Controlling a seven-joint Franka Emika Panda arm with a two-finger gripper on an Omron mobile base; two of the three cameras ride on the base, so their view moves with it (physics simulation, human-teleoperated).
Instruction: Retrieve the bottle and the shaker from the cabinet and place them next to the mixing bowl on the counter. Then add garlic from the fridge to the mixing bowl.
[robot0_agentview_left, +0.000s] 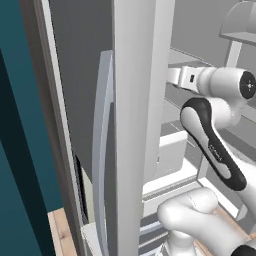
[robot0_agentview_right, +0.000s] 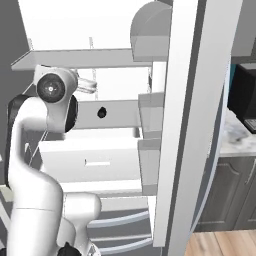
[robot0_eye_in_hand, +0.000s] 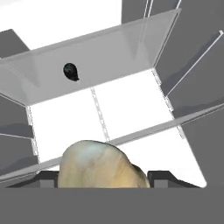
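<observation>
A pale garlic bulb (robot0_eye_in_hand: 98, 162) sits low in the hand view, filling the gap between my two dark fingertips (robot0_eye_in_hand: 49, 178). My gripper (robot0_eye_in_hand: 103, 179) is shut on it. The hand is inside the open fridge, above white shelves with a clear shelf front (robot0_eye_in_hand: 87, 65). From the right base view the gripper (robot0_agentview_right: 86, 86) reaches toward the fridge's shelf level beside the arm's wrist joint (robot0_agentview_right: 51, 88). In the left base view the white hand (robot0_agentview_left: 186, 78) passes behind the fridge door edge and its fingers are hidden. The bottle, shaker and mixing bowl are out of view.
A small dark item (robot0_eye_in_hand: 71, 71) (robot0_agentview_right: 101, 112) lies on a fridge shelf ahead. An open fridge door (robot0_agentview_left: 135, 125) stands close on the left, another (robot0_agentview_right: 185, 125) on the right. White drawers (robot0_agentview_right: 95, 160) sit below. A dark appliance (robot0_agentview_right: 243, 95) stands on a marble counter (robot0_agentview_right: 235, 137).
</observation>
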